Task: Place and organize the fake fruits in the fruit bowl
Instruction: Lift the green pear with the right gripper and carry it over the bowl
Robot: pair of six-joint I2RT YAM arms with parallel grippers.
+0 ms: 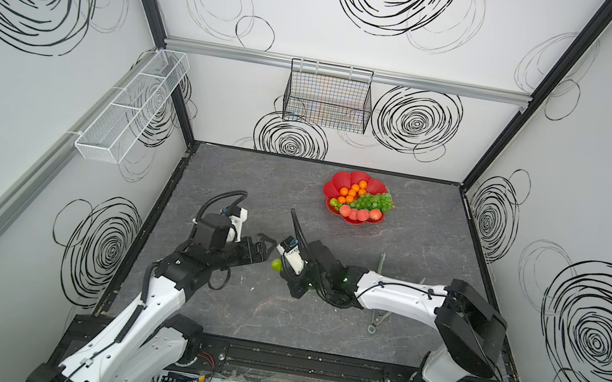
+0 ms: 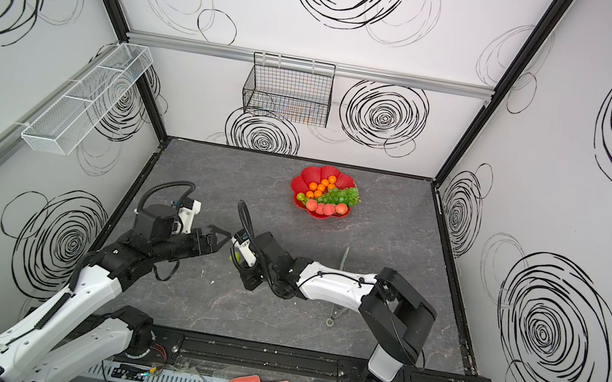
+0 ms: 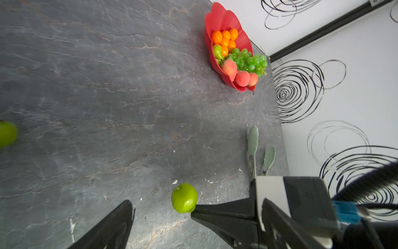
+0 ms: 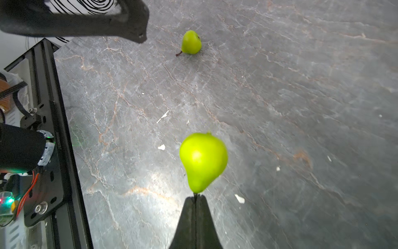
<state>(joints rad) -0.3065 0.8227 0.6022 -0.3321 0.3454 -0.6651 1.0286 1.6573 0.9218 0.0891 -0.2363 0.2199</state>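
The right gripper has its jaws pressed together on the stem of a pear, which seems to hang from the tips just clear of the desk, so the step in hand looks like the carry to the bowl. A stem is a thin hold and the fruit can swing or slip out. The move should be slow and level, with no sharp wrist turns and the pinch kept firm until the pear is low over the bowl. The bowl sits well apart, toward the back of the desk, and already holds oranges, grapes, peaches and a bowl pear at its near-left edge. The tidy spot is beside that bowl pear, so approach from the bowl's left. Let go low, so the fruit does not roll onto the peaches or out over the shallow rim. A second pear lies on its side on the desk, near the left gripper. The right arm reaches across the middle, forearm low and nearly level, wrist pointing toward the left arm. The left gripper hovers just beside the held pear with jaws spread and nothing in them, its arm bent at the elbow and reaching toward the centre.
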